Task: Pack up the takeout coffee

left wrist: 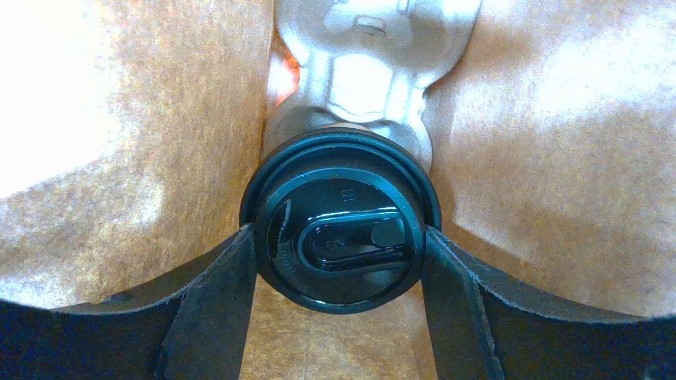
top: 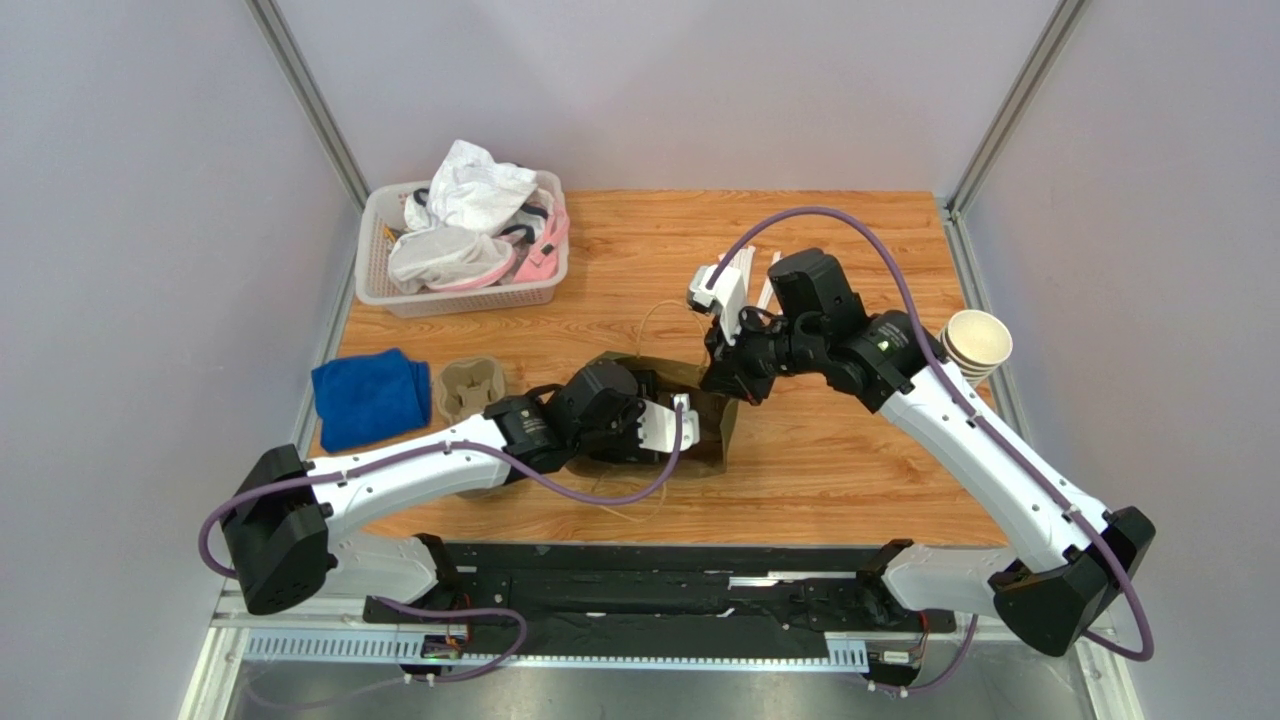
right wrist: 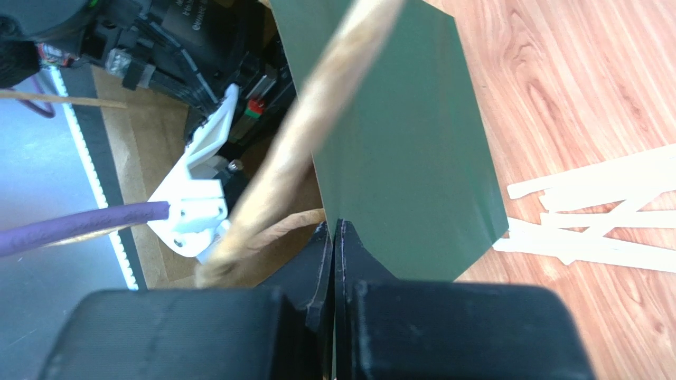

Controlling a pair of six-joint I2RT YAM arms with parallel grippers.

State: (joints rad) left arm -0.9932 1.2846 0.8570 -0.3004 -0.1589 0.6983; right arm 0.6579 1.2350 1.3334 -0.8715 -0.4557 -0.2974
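The takeout coffee (left wrist: 341,237) shows its round black lid in the left wrist view, deep inside a paper bag (left wrist: 555,158) with kraft inner walls. My left gripper (left wrist: 341,235) grips the lid, one finger pressing each side. A moulded-pulp carrier (left wrist: 369,71) lies just beyond the cup in the bag. From above, the dark green bag (top: 718,435) stands on the table with my left gripper (top: 676,423) reaching into its mouth. My right gripper (right wrist: 335,229) is shut on the bag's green wall (right wrist: 397,134), beside a twine handle (right wrist: 317,134).
A white basket (top: 451,305) of crumpled items stands at the back left. A blue cloth (top: 368,398) and another pulp carrier (top: 478,387) lie left of the bag. Stacked paper cups (top: 977,342) stand at the right edge. Wooden stir sticks (right wrist: 587,214) lie scattered behind the bag.
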